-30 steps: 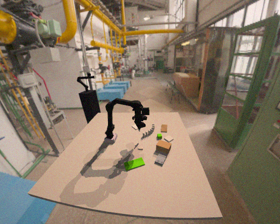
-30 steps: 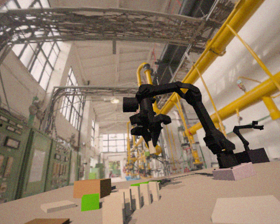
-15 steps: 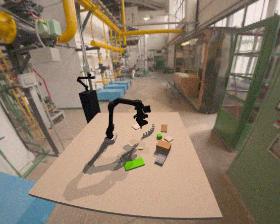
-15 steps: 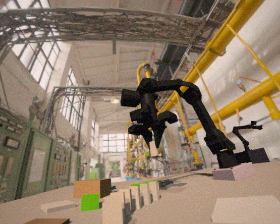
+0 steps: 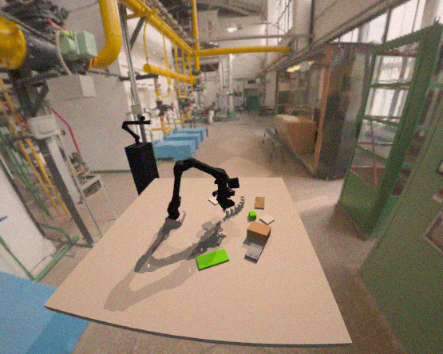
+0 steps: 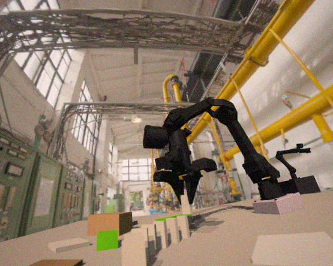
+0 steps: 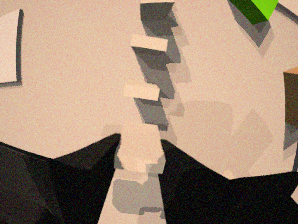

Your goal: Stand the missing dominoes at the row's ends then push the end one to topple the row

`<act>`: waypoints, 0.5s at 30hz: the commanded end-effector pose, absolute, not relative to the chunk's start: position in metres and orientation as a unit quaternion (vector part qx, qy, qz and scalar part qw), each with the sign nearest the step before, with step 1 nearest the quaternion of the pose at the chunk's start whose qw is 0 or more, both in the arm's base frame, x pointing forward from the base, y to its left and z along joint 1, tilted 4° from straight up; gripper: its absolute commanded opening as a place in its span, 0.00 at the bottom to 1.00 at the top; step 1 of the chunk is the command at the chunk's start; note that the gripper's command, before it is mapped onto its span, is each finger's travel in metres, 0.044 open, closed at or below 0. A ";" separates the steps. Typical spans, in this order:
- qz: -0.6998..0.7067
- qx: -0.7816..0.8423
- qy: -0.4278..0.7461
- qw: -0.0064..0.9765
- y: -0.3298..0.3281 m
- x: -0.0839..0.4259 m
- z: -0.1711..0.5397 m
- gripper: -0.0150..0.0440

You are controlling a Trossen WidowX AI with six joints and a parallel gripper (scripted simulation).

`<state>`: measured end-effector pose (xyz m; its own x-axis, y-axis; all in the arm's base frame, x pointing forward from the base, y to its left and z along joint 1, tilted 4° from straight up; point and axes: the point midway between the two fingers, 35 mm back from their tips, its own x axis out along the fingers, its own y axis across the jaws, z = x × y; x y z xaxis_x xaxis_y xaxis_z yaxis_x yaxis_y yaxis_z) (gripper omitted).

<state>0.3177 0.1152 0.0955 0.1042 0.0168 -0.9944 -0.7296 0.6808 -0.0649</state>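
Gripper Holding a Domino at One End of a Standing Row

The black gripper [image 5: 227, 207] [image 6: 186, 203] [image 7: 140, 143] points downward, its fingers closed on a pale domino [image 6: 185, 205] [image 7: 141, 145]. The held domino is upright, at the end of the row nearer the bright green slab [image 5: 212, 259] [image 6: 171, 217]. The row of standing dominoes [image 5: 235, 208] [image 6: 163, 233] [image 7: 145, 92] is gently curved, its pieces upright and spaced apart; in the exterior view the held piece appears above and behind the row's far end. Whether its lower edge meets the tabletop [image 5: 176, 295] [image 6: 216, 245] [image 7: 75, 105] cannot be told. To one side of the row lie a green cube [image 5: 252, 215] [image 6: 107, 240], a thin pale block [image 5: 266, 219] [image 6: 69, 244] and a larger orange-brown box [image 5: 259, 232] [image 6: 104, 224]. The arm's pinkish base block [image 5: 181, 218] [image 6: 291, 203] sits on the opposite side.
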 end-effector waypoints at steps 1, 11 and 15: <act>0.271 -0.292 0.613 0.682 0.114 0.316 0.072 0.44; 0.271 -0.292 0.613 0.682 0.112 0.314 0.051 0.44; 0.271 -0.292 0.613 0.682 0.112 0.314 0.051 0.44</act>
